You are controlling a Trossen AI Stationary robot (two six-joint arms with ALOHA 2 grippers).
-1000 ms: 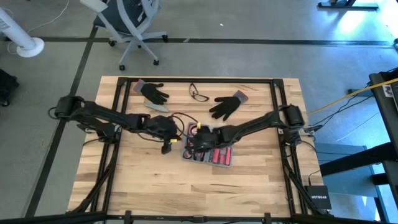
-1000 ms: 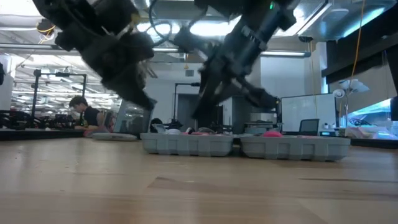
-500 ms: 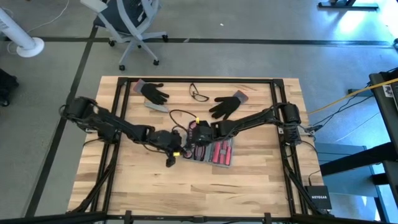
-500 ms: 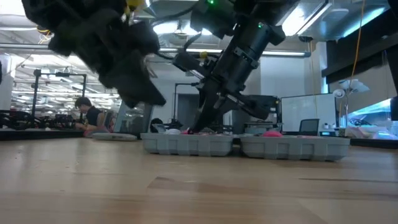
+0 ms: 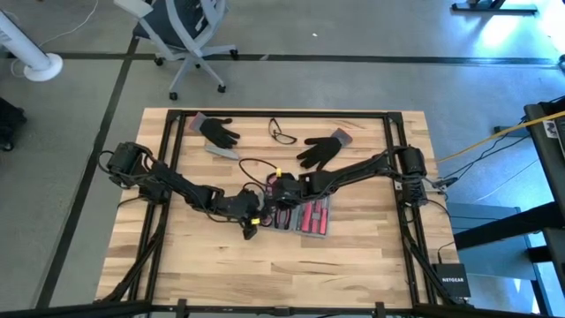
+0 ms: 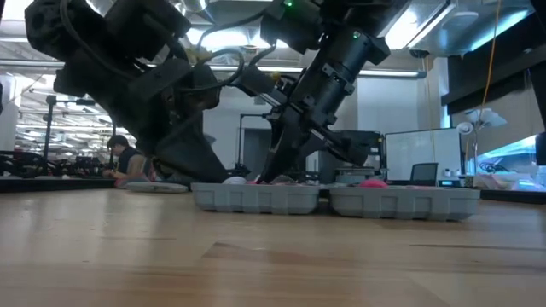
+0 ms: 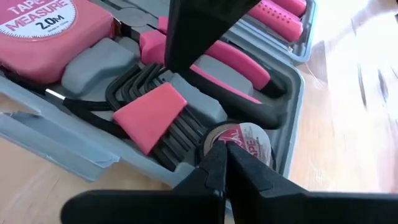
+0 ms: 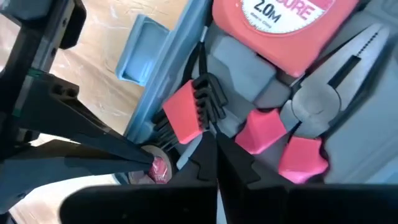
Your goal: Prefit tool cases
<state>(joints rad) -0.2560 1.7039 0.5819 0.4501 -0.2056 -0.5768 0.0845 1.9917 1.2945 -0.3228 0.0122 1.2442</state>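
From above, one flat blue-grey plastic tool case (image 5: 305, 217) lies open near the middle of the pale wooden table (image 5: 353, 265), its recesses filled with pink-handled tools. The left gripper (image 5: 253, 221) and the right gripper (image 5: 281, 205) meet at the case's left end, both with fingers closed and nothing held. Two black gloves (image 5: 220, 132) (image 5: 321, 150) lie along the far side, with one pair of dark-rimmed glasses (image 5: 282, 133) between them, and one small slim grey bar (image 5: 222, 150) lies just beside the left glove.

At table height, the case (image 6: 337, 200) shows as two grey halves side by side, both arms reaching down onto its left half. One person (image 6: 126, 158) sits far back in the room.

The left wrist camera shows its closed fingers (image 7: 211, 171) over one roll of tape (image 7: 244, 140), beside one set of black hex keys in a pink holder (image 7: 149, 115) and one pink tape measure (image 7: 43, 34).

The right wrist camera shows the hex keys (image 8: 186, 115), one pair of grey pliers with pink grips (image 8: 317, 118) and the tape measure (image 8: 292, 25).
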